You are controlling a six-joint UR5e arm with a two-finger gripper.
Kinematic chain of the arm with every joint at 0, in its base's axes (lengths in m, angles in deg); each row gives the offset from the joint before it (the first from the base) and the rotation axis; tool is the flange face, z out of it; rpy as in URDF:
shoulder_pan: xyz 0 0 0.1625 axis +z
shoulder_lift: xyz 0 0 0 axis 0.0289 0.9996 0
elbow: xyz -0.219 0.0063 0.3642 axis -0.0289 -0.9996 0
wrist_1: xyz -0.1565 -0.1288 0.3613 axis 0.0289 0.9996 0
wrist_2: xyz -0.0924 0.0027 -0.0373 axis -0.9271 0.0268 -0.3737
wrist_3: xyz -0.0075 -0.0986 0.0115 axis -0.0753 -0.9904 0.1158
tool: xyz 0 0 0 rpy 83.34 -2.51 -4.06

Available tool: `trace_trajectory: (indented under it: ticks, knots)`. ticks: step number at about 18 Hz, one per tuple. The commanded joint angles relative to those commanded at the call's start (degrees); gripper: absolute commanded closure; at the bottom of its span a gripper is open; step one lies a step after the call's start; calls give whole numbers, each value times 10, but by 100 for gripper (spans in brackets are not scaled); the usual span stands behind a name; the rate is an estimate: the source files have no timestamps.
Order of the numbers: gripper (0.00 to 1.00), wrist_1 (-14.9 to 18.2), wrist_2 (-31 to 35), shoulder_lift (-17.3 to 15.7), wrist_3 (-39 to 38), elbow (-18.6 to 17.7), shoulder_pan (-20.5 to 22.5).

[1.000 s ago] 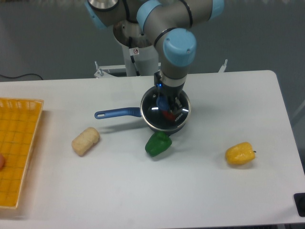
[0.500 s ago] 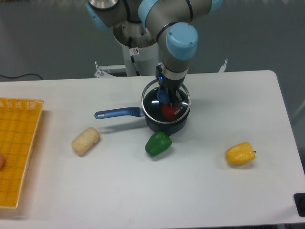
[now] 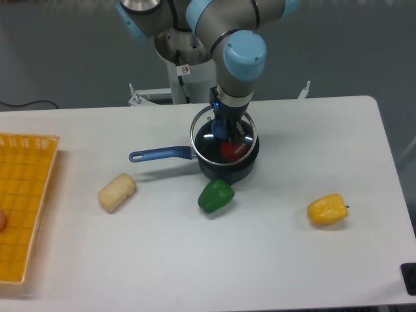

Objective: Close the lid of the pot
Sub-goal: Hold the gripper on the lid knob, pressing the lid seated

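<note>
Gripper [image 3: 225, 129] clamped on pot lid [image 3: 223, 138] knob; pot [image 3: 229, 162] directly beneath fingers, lid rim offset slightly left, apparently raised.

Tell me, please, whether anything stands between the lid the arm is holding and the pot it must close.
Nothing visible does: the pot lid hangs just over the pot. A red item sits inside the pot, seemingly below the rim.

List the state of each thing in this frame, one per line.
Pot: upright on the table, a red item inside.
Lid: held above the pot, shifted slightly left, not seated.
Claw: shut on the lid's knob.
Green pepper: lying loose against the pot's front.
Yellow pepper: loose, apart.
</note>
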Motion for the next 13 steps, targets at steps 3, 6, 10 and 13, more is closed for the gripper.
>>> trace_trajectory:
  ticks: [3, 6, 10, 13]
  knots:
    - [48, -10, 4, 4, -1, -3, -3]
    - [48, -10, 9, 6, -1, -3, -3]
    - [48, -11, 26, 16, -2, -3, -9]
    - [48, -17, 26, 24, -4, -1, -11]
